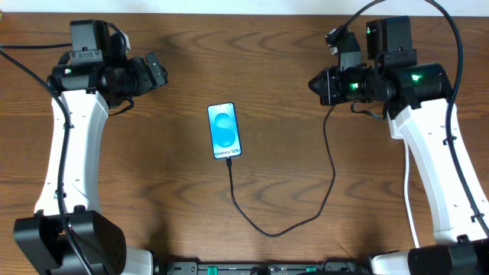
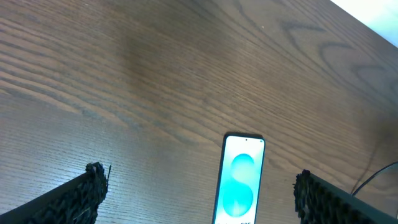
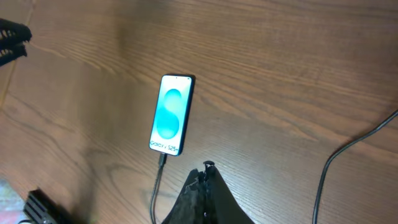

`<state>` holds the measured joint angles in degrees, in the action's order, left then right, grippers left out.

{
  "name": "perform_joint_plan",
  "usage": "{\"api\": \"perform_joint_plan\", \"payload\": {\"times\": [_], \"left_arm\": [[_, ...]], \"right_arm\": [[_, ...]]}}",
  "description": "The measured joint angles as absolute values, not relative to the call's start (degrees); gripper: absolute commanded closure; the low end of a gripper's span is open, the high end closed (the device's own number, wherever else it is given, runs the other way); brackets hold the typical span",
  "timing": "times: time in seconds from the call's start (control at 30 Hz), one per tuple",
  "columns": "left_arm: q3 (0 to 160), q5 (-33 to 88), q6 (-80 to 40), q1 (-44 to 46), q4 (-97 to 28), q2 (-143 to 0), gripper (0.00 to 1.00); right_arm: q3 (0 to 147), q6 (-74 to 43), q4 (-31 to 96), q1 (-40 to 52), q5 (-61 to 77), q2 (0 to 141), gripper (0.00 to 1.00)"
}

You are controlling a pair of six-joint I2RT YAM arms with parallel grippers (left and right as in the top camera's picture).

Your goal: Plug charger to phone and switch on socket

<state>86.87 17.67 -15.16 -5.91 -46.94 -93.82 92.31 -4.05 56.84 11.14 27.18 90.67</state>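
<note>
The phone (image 1: pixel 224 131) lies flat mid-table with its blue screen lit; it also shows in the left wrist view (image 2: pixel 240 180) and the right wrist view (image 3: pixel 171 114). The charger cable (image 1: pixel 306 218) loops from the phone's near end round to the right arm; its plug tip (image 3: pixel 163 158) sits in the phone's bottom port. My left gripper (image 1: pixel 157 72) is open and empty, up at the far left, its fingers (image 2: pixel 199 190) spread either side of the phone in its own view. My right gripper (image 3: pixel 207 171) is shut and empty, held above the table at the far right (image 1: pixel 315 84). The socket is out of view.
The wooden table (image 1: pixel 153 176) fills all views. Black robot bases and a black bar (image 1: pixel 260 267) run along the front edge. A thick black cable (image 1: pixel 23 65) crosses the far left corner.
</note>
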Motion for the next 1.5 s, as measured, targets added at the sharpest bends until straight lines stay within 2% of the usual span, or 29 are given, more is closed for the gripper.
{"api": "perform_joint_plan", "payload": {"times": [0.07, 0.17, 0.23, 0.27, 0.33, 0.37, 0.67, 0.97, 1.37, 1.5], "left_arm": [[86.87, 17.67, -15.16, -5.91, -46.94, -93.82, 0.02], [86.87, 17.67, -15.16, -5.91, -46.94, -93.82, 0.02], [86.87, 17.67, -15.16, -5.91, -46.94, -93.82, 0.02], [86.87, 17.67, -15.14, -5.91, -46.94, -93.82, 0.02], [86.87, 17.67, -15.16, -5.91, -46.94, -93.82, 0.02], [86.87, 17.67, -15.16, -5.91, -46.94, -93.82, 0.02], [86.87, 17.67, -15.16, -5.91, -46.94, -93.82, 0.02], [86.87, 17.67, -15.16, -5.91, -46.94, -93.82, 0.02], [86.87, 17.67, -15.14, -5.91, -46.94, -93.82, 0.02], [86.87, 17.65, -15.16, -5.91, -46.92, -93.82, 0.02]], "right_arm": [[92.31, -3.7, 56.69, 11.18, 26.87, 90.67, 0.82], [92.31, -2.0, 56.31, 11.16, 26.09, 90.5, 0.75], [92.31, -1.28, 56.34, 11.11, 25.87, 89.73, 0.62], [92.31, -0.82, 56.36, 11.11, 25.56, 88.73, 0.51], [92.31, -0.56, 56.64, 11.05, 24.43, 86.65, 0.2], [92.31, -0.25, 57.14, 11.0, 23.33, 84.68, 0.01], [92.75, 0.4, 61.69, 10.66, 17.76, 72.84, 0.01], [92.75, 1.39, 62.35, 10.66, 11.38, 72.69, 0.01], [92.75, 4.62, 62.37, 10.66, 9.96, 72.69, 0.01], [88.9, 5.45, 58.0, 10.22, 7.62, 70.85, 0.01]]}}
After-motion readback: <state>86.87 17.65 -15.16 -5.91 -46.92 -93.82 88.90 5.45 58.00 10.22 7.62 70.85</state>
